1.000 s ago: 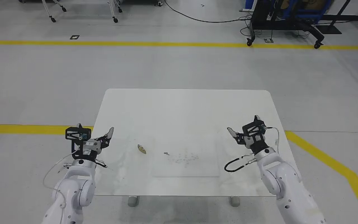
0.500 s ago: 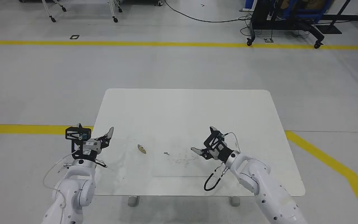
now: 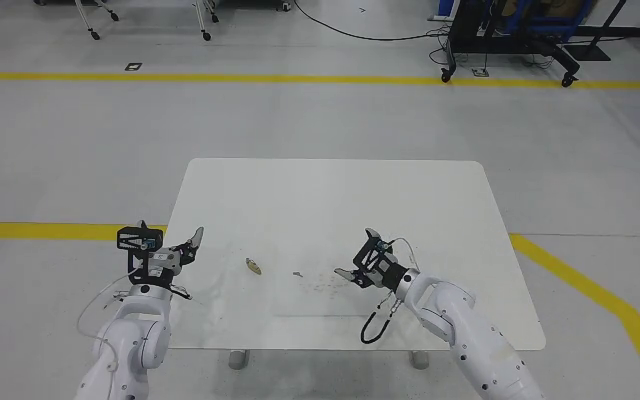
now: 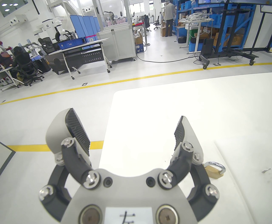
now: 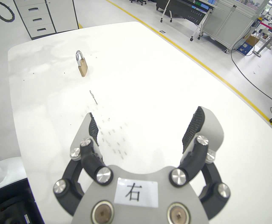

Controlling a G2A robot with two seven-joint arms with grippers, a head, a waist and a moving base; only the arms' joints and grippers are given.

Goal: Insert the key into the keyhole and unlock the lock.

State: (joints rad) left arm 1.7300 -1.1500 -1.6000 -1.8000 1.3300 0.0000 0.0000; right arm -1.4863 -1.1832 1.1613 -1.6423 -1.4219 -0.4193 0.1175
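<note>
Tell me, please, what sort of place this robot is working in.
Probably a robotics lab or workshop floor: yellow floor lines, blue storage racks and wheeled workbenches lie around the white table.

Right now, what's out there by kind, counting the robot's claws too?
Lock: 1
Key: 1
Grippers: 2 (left gripper, right gripper, both open)
Total: 4
</note>
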